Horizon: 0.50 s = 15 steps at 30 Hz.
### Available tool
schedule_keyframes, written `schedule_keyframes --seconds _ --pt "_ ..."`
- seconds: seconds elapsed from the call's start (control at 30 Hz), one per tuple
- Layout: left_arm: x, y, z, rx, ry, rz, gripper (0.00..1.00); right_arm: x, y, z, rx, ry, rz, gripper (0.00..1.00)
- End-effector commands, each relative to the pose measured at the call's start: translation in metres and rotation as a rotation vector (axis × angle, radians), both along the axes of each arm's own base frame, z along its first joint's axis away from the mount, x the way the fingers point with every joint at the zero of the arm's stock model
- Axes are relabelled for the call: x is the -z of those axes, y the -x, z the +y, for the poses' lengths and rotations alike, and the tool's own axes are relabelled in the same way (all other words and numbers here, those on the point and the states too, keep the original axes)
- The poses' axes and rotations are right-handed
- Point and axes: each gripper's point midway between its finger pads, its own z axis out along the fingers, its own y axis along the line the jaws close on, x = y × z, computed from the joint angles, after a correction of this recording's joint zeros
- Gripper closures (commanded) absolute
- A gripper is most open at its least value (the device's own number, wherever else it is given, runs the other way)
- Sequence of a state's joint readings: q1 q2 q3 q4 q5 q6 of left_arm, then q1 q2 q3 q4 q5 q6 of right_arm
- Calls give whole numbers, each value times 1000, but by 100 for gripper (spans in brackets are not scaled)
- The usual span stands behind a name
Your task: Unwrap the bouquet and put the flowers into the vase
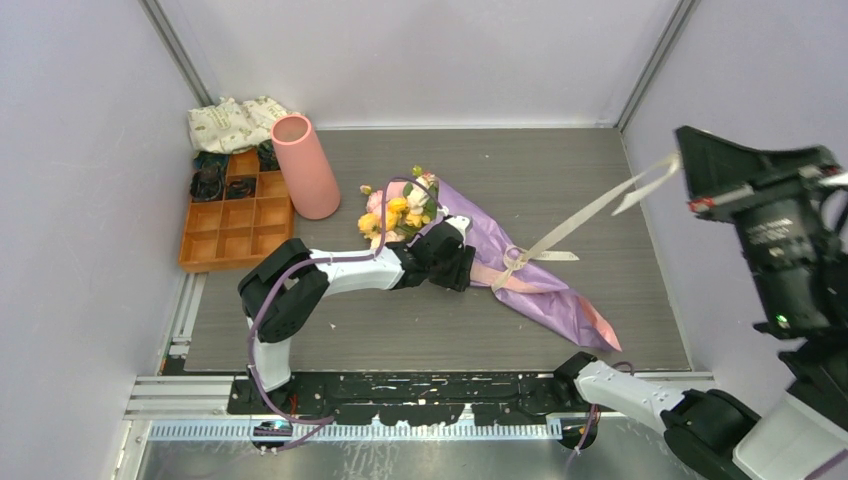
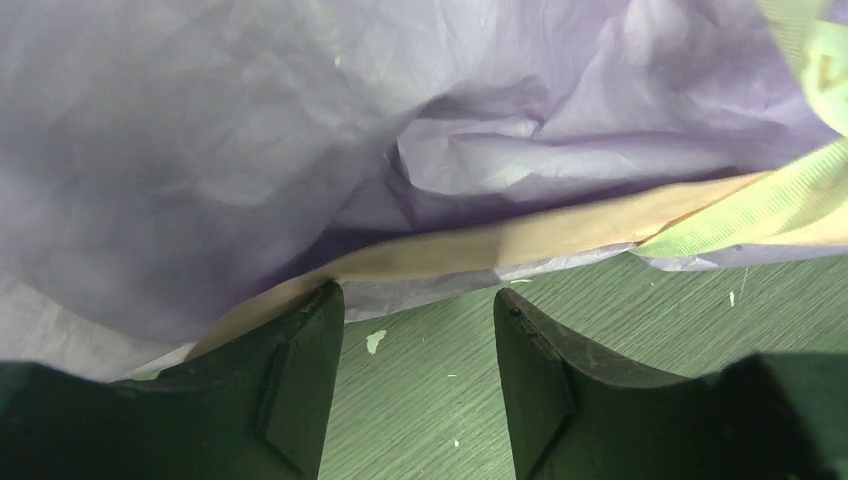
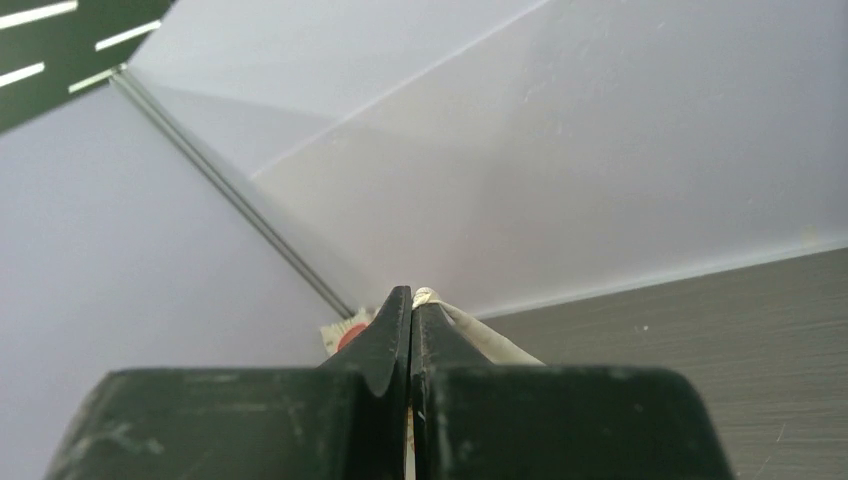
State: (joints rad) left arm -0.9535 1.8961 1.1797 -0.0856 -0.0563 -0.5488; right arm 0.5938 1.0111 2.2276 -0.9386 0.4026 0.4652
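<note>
The bouquet (image 1: 520,275) lies on its side mid-table in purple and pink paper, its flowers (image 1: 395,212) pointing toward the vase (image 1: 305,165), which stands upright at the back left. My left gripper (image 1: 466,262) is open and low at the wrapper's near edge. In the left wrist view its fingers (image 2: 300,370) straddle bare tabletop, with the left tip against the paper (image 2: 250,150). My right gripper (image 1: 685,162) is raised at the right and shut on the cream ribbon (image 1: 585,212). The ribbon runs taut from the tie up to the gripper, and the right wrist view shows it pinched at the tips (image 3: 412,295).
An orange compartment tray (image 1: 235,215) with dark items sits left of the vase, and a patterned cloth bundle (image 1: 235,122) lies behind it. Pale walls enclose the grey table (image 1: 560,160) on three sides. The ribbon crosses the air over the right half.
</note>
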Motion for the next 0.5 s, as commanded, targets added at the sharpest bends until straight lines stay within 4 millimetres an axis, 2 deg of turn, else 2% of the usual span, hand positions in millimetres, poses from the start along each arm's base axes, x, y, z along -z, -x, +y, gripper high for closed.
schedule_keyframes --seconds 0.0,0.17,0.33,0.4,0.47 --pt "-29 -5 -12 2 89 -28 43 -26 15 -37 132 -64 -91 99" --pt "-84 6 -23 59 172 -100 42 1 -8 -53 294 -19 46 99" --pt "-151 25 -49 197 373 -152 39 33 -41 -40 355 91 194 95" --pt "-165 31 -57 241 439 -162 37 43 -50 -32 343 114 225 95" --pt "-167 36 -64 280 475 -153 36 48 -56 -25 326 124 239 95"
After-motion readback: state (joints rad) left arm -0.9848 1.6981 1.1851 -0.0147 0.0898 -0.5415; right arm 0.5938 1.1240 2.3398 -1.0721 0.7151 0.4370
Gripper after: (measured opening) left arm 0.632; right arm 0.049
